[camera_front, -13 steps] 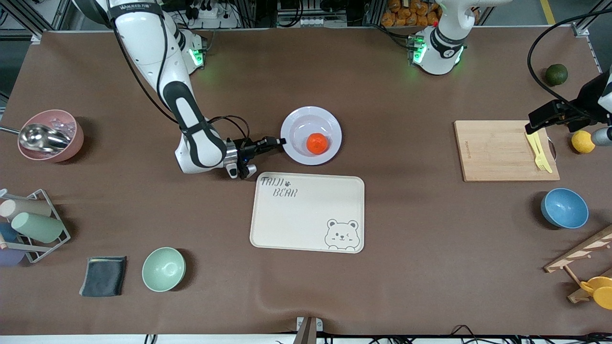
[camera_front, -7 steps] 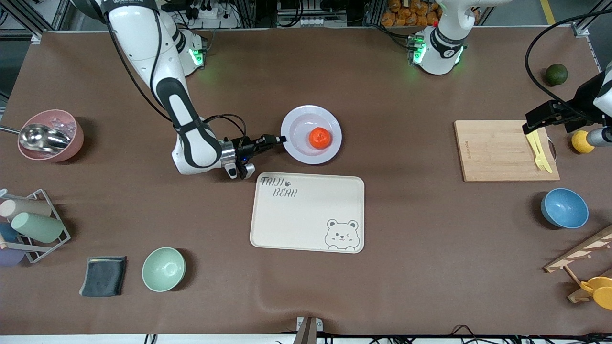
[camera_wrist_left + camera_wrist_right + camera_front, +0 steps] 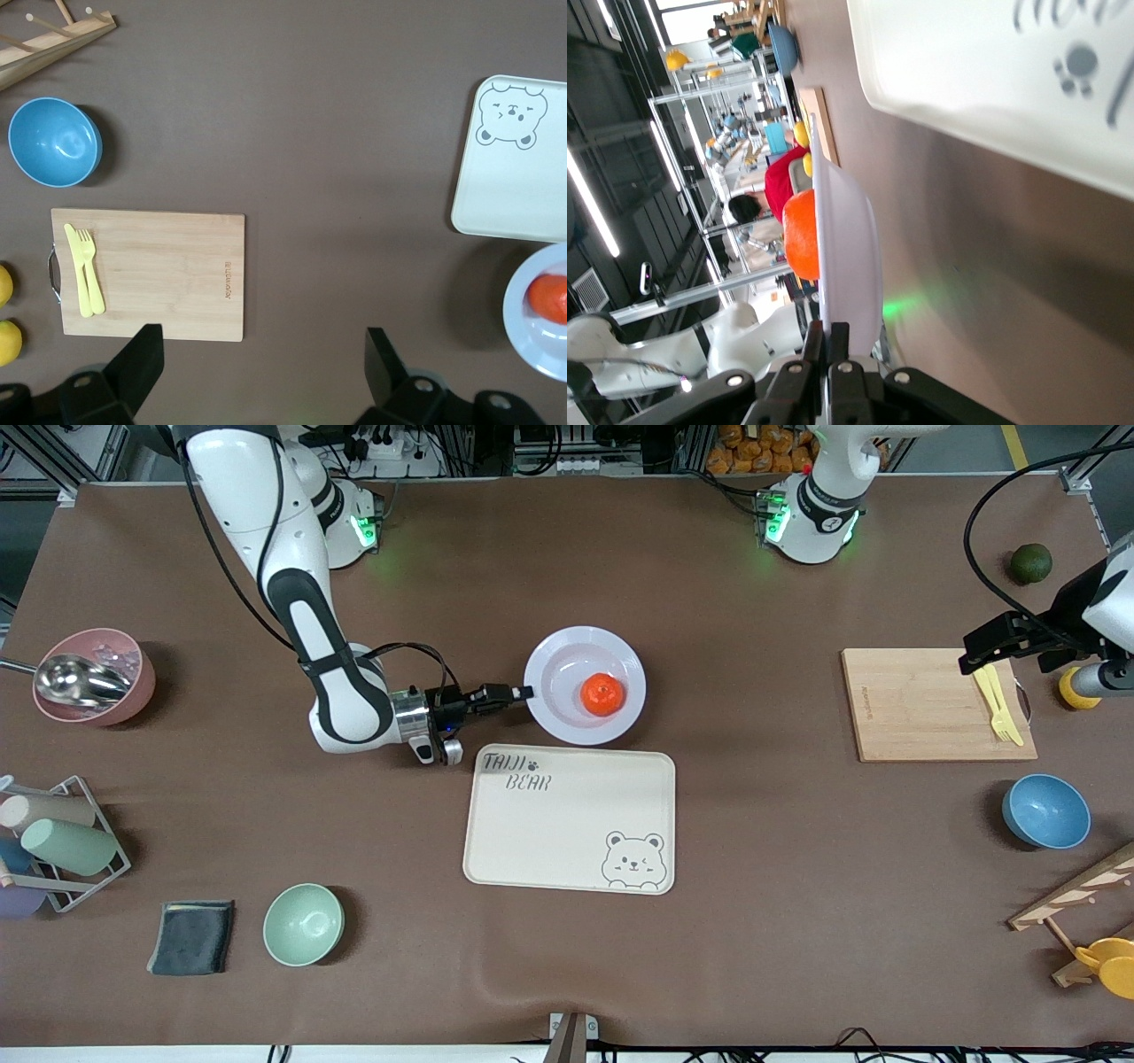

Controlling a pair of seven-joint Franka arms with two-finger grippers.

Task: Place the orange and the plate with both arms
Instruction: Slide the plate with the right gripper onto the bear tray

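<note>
The right arm bends down from its base and stretches low and level over the bench (image 3: 762, 957); its right gripper (image 3: 523, 690) is pinched onto the rim of the plate (image 3: 558, 722), at the edge toward the right arm's end; the orange (image 3: 602, 693) sits in the plate's well, and the plate is just farther from the front camera than the cream tray (image 3: 567, 833), apparently lifted off the bench. The left arm waits high at its own end; the left gripper (image 3: 261, 363) is spread wide over the wooden board (image 3: 921, 704), holding nothing.
</note>
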